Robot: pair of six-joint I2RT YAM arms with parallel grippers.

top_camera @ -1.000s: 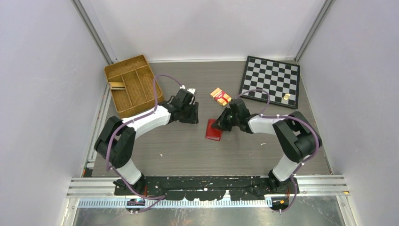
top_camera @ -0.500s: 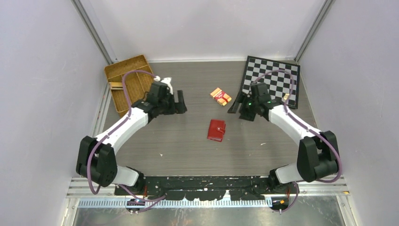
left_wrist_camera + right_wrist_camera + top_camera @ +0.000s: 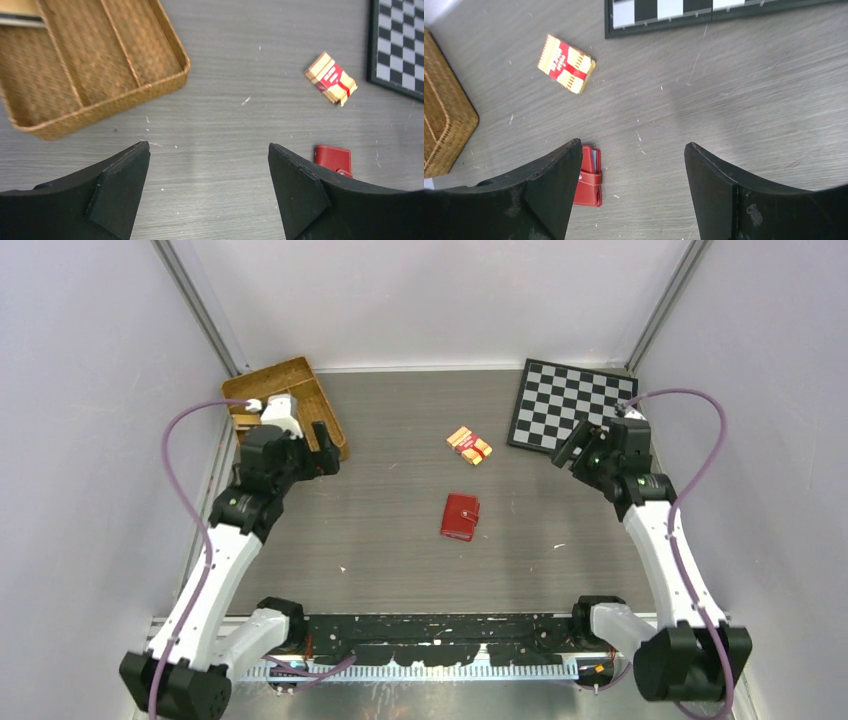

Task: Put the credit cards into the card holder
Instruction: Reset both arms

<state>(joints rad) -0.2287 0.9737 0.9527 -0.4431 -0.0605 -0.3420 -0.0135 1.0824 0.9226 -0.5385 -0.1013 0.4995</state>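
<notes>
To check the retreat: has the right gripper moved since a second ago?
Yes. The right gripper moved rightward, from the card holder to the near edge of the chessboard.

My left gripper (image 3: 209, 146) gapes; wicker tray (image 3: 100, 106) at ten o'clock; banded pack (image 3: 331, 79) at two; card holder (image 3: 333, 157) at four.

Table (image 3: 380, 540): grey wood-grain surface, matt and smooth, flecked with small white specks.
Wicker tray (image 3: 115, 102): woven tan fibre, rough and matt throughout, dividers included.
Card holder (image 3: 589, 187): red leather-like skin, smooth, with a faint sheen.
Banded pack (image 3: 566, 63): printed paper or card, smooth, lightly glossy.
Chessboard (image 3: 572, 405): flat, smooth squares inside a dark border; material cannot be told.
Left gripper (image 3: 209, 146) and right gripper (image 3: 633, 144): fingers of matt black plastic, the right pair scuffed with pale marks.
</notes>
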